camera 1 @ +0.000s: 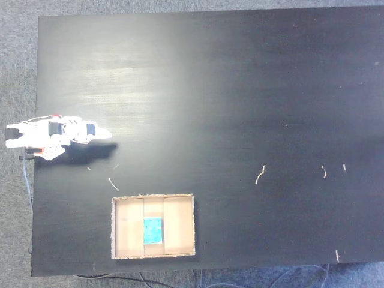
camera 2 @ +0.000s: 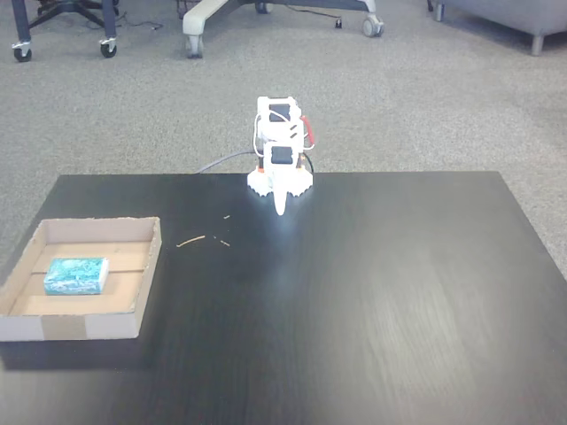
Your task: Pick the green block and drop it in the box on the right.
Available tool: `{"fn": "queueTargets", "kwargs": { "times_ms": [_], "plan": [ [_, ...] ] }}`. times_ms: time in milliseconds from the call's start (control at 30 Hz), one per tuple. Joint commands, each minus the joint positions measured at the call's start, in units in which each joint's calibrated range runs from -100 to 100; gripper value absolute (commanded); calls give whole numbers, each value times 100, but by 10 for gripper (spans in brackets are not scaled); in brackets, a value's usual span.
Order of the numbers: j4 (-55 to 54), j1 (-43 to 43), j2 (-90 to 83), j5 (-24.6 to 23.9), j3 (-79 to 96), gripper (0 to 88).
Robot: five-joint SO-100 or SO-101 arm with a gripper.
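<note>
At lower left of a fixed view, the green block (camera 2: 76, 274) is seen inside the box (camera 2: 146, 274), well apart from the folded tool (camera 2: 281, 209), which is fully shut.

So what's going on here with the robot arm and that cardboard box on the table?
Nothing is being handled right now. The small white arm sits folded at the edge of the black table, its gripper pointing down toward the tabletop and holding nothing; its fingers are fully shut. The green block lies flat inside the box, well apart from the arm, so the drop looks done.
</note>
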Motion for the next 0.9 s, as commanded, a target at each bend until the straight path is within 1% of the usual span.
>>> {"fn": "queueTargets", "kwargs": {
  "times_ms": [0,67,167,867],
  "plan": [
    [8,-126,-39,-73,133,1],
    [8,-333,-48,-181,133,1],
    [8,-356,-48,-249,133,1],
    [8,-402,-48,-220,133,1]
  ]
}}
